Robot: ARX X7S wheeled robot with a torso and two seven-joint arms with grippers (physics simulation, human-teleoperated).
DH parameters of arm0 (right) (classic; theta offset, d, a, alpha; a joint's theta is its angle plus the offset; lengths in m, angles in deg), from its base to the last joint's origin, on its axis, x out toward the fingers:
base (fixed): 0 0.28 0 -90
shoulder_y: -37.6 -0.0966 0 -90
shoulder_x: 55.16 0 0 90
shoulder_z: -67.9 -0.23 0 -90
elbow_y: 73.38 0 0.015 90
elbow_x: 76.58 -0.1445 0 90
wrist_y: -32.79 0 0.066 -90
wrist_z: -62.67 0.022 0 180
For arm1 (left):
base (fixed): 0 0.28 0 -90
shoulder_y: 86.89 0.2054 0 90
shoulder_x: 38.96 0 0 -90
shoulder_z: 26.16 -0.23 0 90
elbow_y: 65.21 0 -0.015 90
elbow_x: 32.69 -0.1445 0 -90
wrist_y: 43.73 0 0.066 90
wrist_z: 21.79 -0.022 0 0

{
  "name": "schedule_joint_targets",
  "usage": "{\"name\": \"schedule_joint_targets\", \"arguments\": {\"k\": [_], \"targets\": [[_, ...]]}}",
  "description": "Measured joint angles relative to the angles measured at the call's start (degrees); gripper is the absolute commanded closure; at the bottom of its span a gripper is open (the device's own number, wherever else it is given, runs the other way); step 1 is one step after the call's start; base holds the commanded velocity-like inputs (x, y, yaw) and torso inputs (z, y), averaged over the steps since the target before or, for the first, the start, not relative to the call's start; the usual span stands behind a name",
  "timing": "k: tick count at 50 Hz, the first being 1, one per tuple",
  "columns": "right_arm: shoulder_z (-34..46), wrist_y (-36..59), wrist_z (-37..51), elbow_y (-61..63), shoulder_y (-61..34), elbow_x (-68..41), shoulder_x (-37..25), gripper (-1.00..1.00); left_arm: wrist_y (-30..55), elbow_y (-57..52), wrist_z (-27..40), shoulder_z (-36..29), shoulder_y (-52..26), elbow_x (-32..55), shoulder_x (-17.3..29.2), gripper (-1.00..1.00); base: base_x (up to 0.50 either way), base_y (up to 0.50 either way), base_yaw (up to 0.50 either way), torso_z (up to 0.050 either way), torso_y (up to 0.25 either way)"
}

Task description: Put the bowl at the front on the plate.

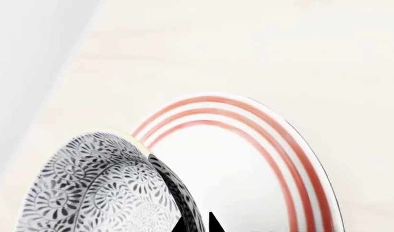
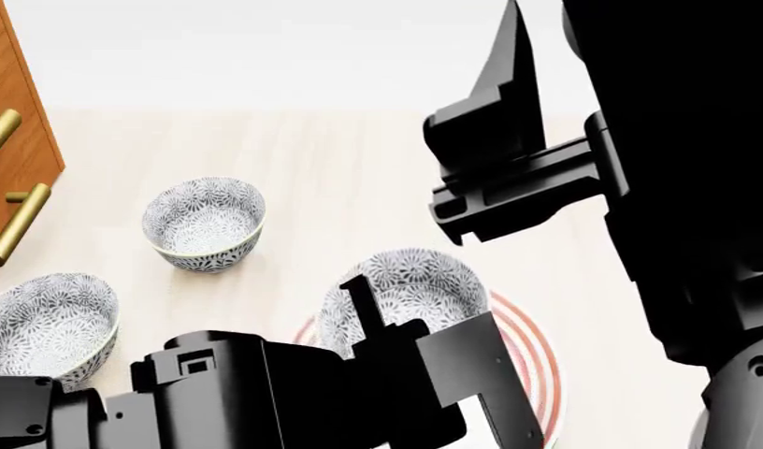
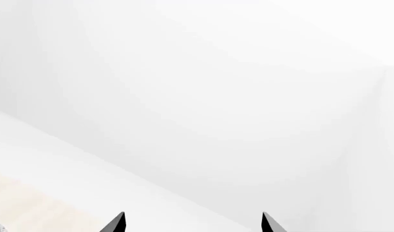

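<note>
My left gripper [image 2: 379, 323] is pinched on the near rim of the bowl [image 2: 413, 292], one finger inside and one outside, holding it over the plate [image 2: 531, 360] at lower centre of the head view. It is stiff, glazed ceramic, probably slippery and chippable, so the rim wall is the only sensible hold (the foot is out of reach). My left wrist view shows the plate's red rings beyond the tilted bowl, partly hidden by my arm from above. My right gripper [image 3: 192, 223] is spread open, raised, seeing mostly blank wall.
</note>
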Motion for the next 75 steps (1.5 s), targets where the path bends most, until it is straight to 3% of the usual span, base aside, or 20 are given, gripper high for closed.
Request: {"name": "schedule_joint_targets", "arguments": {"k": [40,75], "targets": [[-1.1,-2.8,-2.2,1.1,4.1,2.7,-3.2,-1.0,-3.8,3.8,1.1,0.0,2.5,-1.9,0.0,1.0,0.0,0.0,0.0,0.0,0.001],[-2.5,-5.6,-1.9,3.3,7.8,2.8,-6.6,-1.0,-2.7,-1.3,3.4,-0.1,2.8,-1.0,0.0,1.0,0.0,0.0,0.0,0.0,0.0]]}}
